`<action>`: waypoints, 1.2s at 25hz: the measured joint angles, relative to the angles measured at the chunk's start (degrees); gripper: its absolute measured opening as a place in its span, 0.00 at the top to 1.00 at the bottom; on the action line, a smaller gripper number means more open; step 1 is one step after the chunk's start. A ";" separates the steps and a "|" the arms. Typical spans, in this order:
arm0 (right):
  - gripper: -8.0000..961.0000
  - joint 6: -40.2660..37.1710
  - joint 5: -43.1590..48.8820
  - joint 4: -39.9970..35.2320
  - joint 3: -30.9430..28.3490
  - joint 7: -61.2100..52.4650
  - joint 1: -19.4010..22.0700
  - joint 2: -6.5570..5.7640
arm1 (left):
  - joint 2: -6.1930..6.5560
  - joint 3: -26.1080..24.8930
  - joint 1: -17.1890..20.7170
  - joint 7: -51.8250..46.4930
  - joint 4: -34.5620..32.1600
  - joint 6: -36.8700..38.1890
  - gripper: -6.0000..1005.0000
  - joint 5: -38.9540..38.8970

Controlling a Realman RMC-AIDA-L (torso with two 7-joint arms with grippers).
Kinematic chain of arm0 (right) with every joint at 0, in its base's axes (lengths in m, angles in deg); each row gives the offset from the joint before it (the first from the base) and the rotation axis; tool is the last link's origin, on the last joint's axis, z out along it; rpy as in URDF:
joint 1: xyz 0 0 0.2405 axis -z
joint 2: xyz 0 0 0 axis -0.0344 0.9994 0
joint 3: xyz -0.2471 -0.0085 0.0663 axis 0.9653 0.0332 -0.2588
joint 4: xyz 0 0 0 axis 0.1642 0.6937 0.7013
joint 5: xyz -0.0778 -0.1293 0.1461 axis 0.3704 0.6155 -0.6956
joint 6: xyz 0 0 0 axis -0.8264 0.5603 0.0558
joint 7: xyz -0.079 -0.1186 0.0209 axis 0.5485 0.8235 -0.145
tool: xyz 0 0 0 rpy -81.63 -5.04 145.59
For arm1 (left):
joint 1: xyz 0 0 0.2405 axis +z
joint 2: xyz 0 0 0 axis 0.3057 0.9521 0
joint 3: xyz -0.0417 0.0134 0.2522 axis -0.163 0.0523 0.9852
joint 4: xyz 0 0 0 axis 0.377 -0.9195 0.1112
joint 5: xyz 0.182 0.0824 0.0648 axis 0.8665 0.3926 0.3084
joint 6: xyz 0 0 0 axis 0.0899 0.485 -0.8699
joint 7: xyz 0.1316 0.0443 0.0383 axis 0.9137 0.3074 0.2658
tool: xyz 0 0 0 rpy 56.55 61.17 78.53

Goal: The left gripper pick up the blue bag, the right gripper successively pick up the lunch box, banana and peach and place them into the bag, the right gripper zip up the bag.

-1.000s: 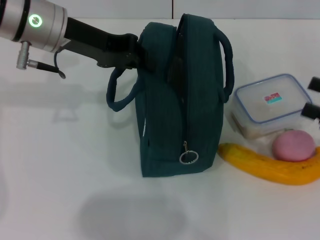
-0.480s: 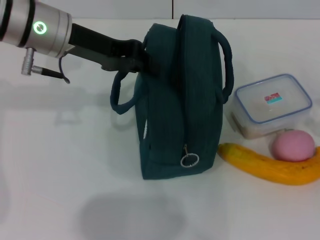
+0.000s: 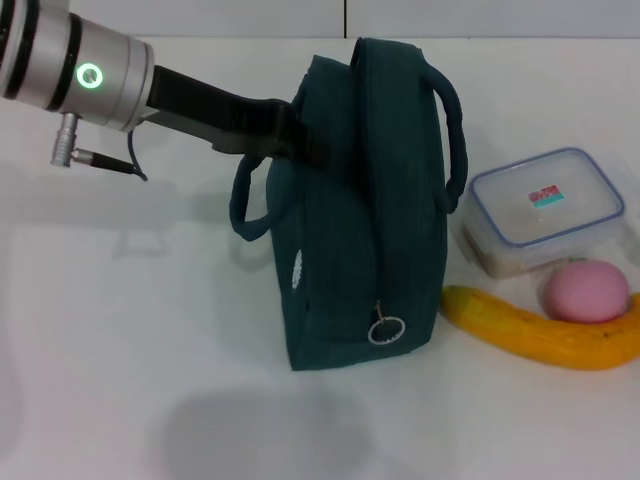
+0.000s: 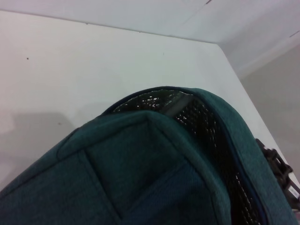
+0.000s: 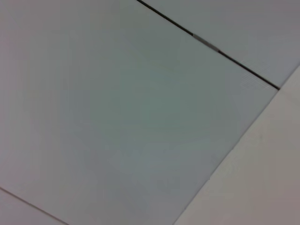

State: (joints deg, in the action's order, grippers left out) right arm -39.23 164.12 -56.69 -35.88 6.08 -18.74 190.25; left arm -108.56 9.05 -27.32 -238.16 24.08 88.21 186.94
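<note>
The blue bag (image 3: 360, 210) stands upright on the white counter (image 3: 120, 330), and your left claw (image 3: 300, 140) is at its upper left side, reaching in from the left with its green-ringed silver wrist (image 3: 90, 75) well out over the counter. The fingers are buried against the fabric near the top edge, so you cannot tell from the head view whether they are pinched on the cloth or merely pressed to it. Just below the claw one loop handle (image 3: 245, 205) hangs down the bag's left face; the other handle (image 3: 452, 125) arches off the right side. In the left wrist view you look down over the bag's teal top (image 4: 140, 164), where a gap shows the foil lining (image 4: 154, 101). The zip's metal ring pull (image 3: 386, 329) hangs low on the bag's near end.

To the right of the bag, near but apart, sits the lunch box (image 3: 545, 210). In front of it the peach (image 3: 588, 291) rests against the banana (image 3: 540, 335), which lies along the counter with its tip just beside the bag's lower corner.

Your right claw shows only at the right edge of the left wrist view.
</note>
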 joint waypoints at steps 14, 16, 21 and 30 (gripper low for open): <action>0.12 4.25 0.77 1.39 2.55 -1.16 -5.97 0.60 | -0.75 0.00 2.14 1.60 -0.08 0.22 0.94 -1.44; 0.13 4.45 0.78 1.43 2.58 -1.16 -6.01 0.64 | -0.71 0.00 2.26 1.61 -0.03 0.23 0.94 -1.46; 0.16 4.51 0.82 1.47 2.60 -1.13 -5.95 0.68 | -0.68 0.00 2.58 1.69 -0.01 0.27 0.94 -1.49; 0.34 4.66 0.43 1.74 2.54 -1.30 -5.36 0.61 | -0.67 0.01 2.77 1.72 0.00 0.27 0.94 -1.50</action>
State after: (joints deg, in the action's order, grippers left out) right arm -34.58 164.55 -54.95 -33.34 4.78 -24.10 190.86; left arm -109.23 9.06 -24.56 -236.44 24.08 88.48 185.44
